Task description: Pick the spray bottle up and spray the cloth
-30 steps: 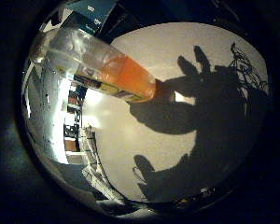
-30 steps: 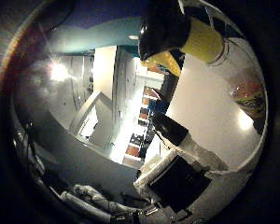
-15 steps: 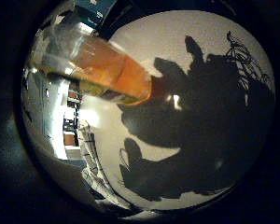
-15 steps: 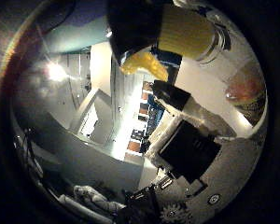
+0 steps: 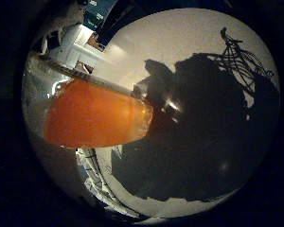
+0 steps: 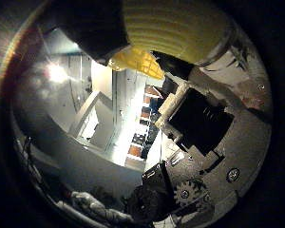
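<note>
One spray bottle (image 5: 97, 116), orange liquid inside, fills the view close against my palm above the white table (image 5: 189, 42). My hand (image 6: 204, 142) has fingers beside its yellow head, but I cannot tell whether they grip it.

No readable text in either palm view.

The spray bottle (image 5: 97, 116), with its orange liquid and clear wall, shows no legible label, number or sign; the same goes for its yellow collar (image 6: 175, 28). The pale desk (image 5: 189, 42) beside the spray bottle carries no print, and nothing in the room beyond can be read.
</note>
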